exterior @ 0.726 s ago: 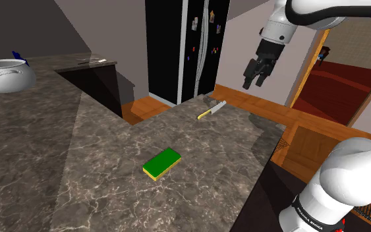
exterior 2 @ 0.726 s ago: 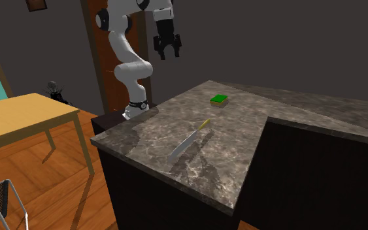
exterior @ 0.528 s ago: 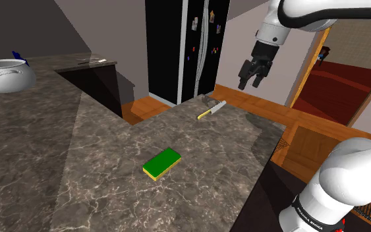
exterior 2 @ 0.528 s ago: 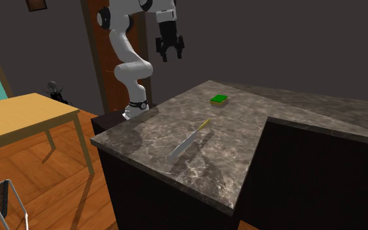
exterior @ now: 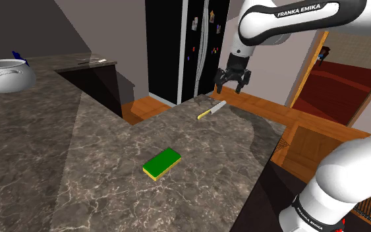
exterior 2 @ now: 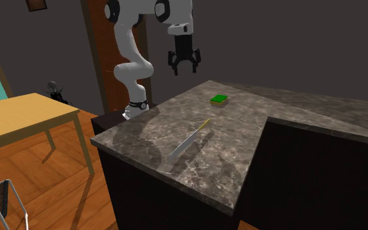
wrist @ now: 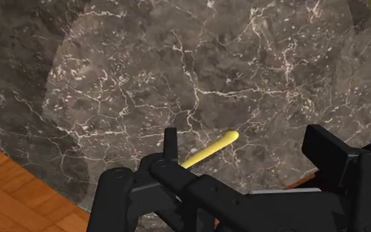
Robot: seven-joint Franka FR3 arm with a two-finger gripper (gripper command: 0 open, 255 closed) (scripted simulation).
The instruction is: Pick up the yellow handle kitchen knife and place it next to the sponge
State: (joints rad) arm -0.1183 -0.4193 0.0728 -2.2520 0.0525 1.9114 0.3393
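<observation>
Knife and sponge share a dark stone counter. Nearest in the shoulder view, at mid-frame, lies the sponge, green on top with a yellow underside. Farther back, above and right of centre, the knife lies flat close to the counter's far edge. Its yellow handle points toward the sponge and its pale blade points away. The two are well apart.

Above the blade end hangs the pincer, its fingers spread and holding nothing. In the wrist view the handle's tip shows on the stone below the hand.

To grasp well, the pincer probably needs to shift over the handle, straddle it crosswise and sink almost to the counter before closing. The knife is thin and low, so a high close would likely miss.

Farthest off, at the shoulder view's upper left, a white pot stands on the counter. Something blue shows at its rim; its inside is hidden.
</observation>
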